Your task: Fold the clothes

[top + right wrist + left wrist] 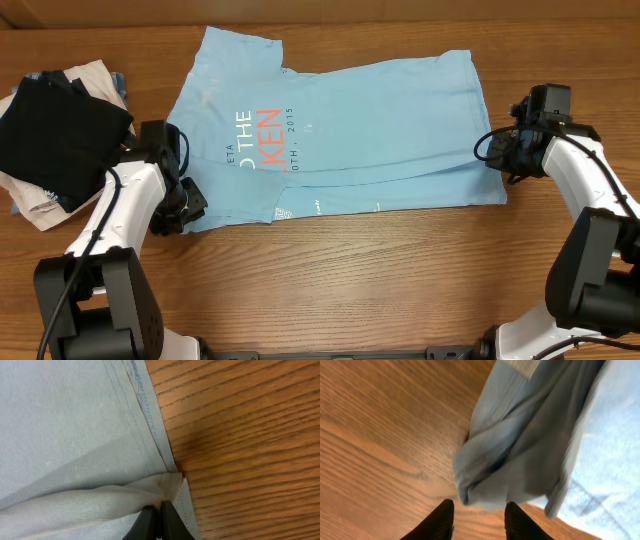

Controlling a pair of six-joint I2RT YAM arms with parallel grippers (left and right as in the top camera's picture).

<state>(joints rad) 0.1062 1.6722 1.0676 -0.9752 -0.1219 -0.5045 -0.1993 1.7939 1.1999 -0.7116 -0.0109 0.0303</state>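
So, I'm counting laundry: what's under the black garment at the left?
Beneath the black garment, white and beige folded garments stick out at the edges. How many pieces lie under it is hidden.

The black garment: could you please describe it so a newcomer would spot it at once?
On the wooden table, look left of the sky-blue T-shirt. There the black garment tops a small pile, the only dark piece over pale garments.
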